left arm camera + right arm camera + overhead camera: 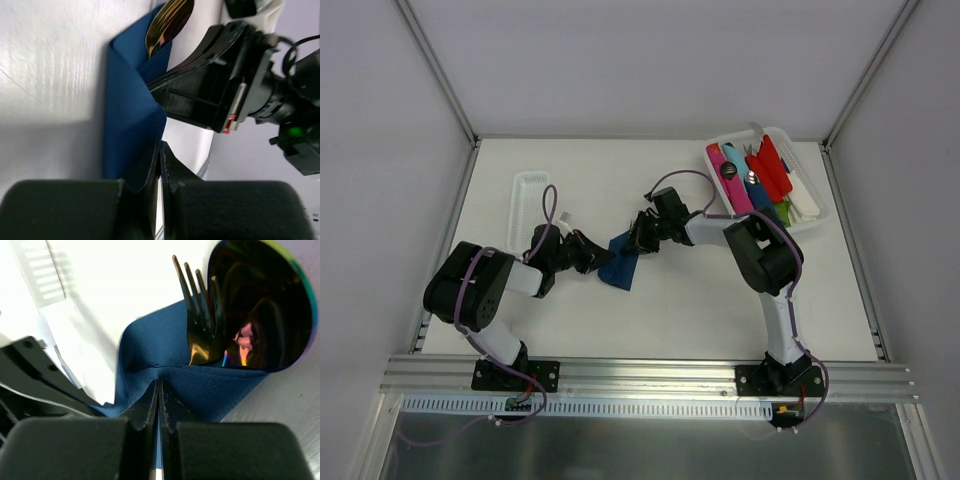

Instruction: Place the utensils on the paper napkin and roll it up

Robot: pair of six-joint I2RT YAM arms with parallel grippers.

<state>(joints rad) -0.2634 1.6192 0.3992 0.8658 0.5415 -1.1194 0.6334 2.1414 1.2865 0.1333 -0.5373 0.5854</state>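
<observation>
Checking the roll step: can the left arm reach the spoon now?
Probably not: the left gripper is shut on the paper napkin, with the right gripper between it and the spoon.

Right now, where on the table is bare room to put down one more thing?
Free: the far strip between the white tray and the bin, and the near strip between the napkin and the arm bases. Crowded: the middle, where the left fingers and right fingers pinch the napkin.
</observation>
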